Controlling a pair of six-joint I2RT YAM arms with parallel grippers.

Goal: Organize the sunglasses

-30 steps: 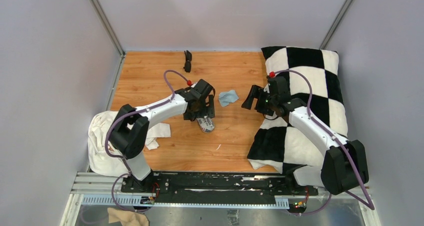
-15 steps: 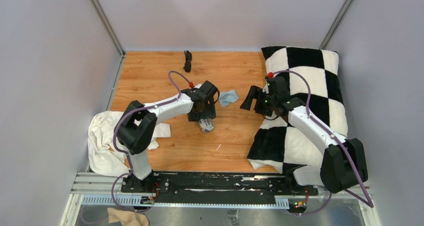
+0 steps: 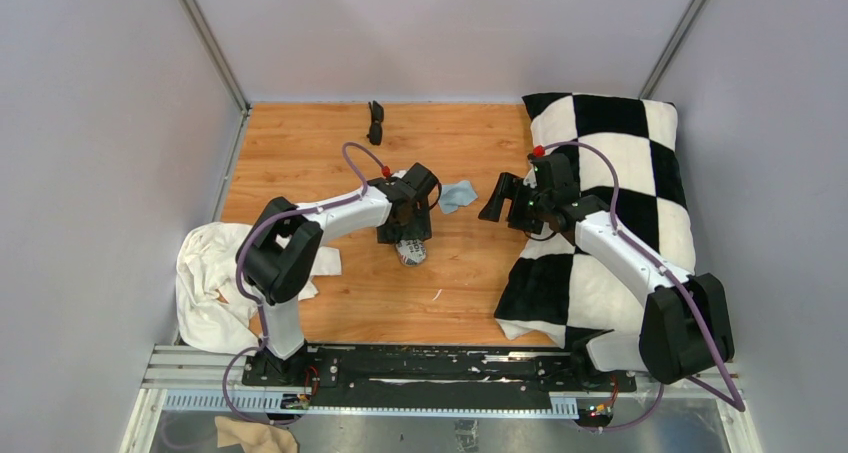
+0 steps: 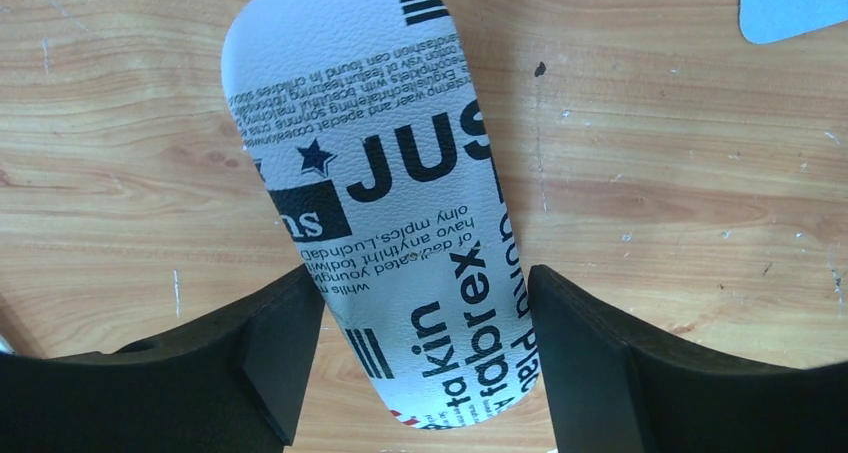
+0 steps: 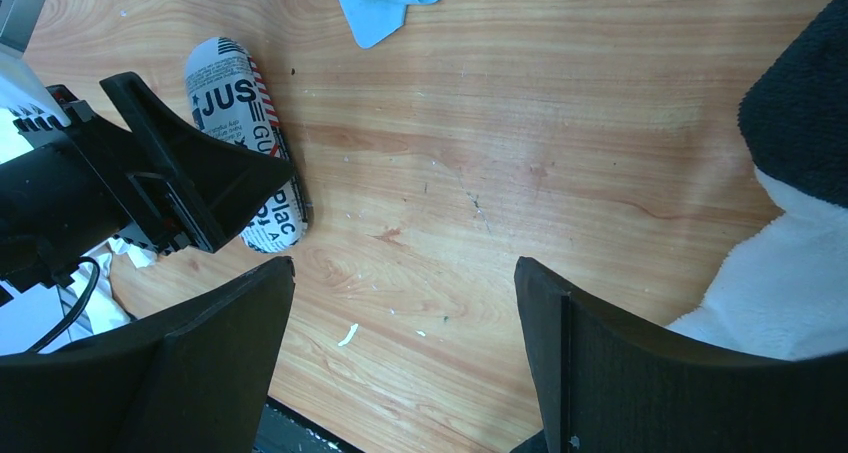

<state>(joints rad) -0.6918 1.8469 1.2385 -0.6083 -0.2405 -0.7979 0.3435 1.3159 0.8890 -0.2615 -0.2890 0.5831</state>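
Over the tabletop (image 3: 300, 153), the right hand (image 5: 405, 303) is hovering spread and empty. The left hand (image 4: 425, 313) is straddling the case (image 4: 370, 153), likely to steady it; whether it's pinching, I cannot tell. The sunglasses (image 3: 376, 121) are lying at the far edge, well apart.

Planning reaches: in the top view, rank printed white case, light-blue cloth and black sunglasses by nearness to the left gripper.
1. Printed white oblong case, under the left gripper.
2. Light-blue square cloth, far-right of it.
3. Black folded sunglasses, far edge.
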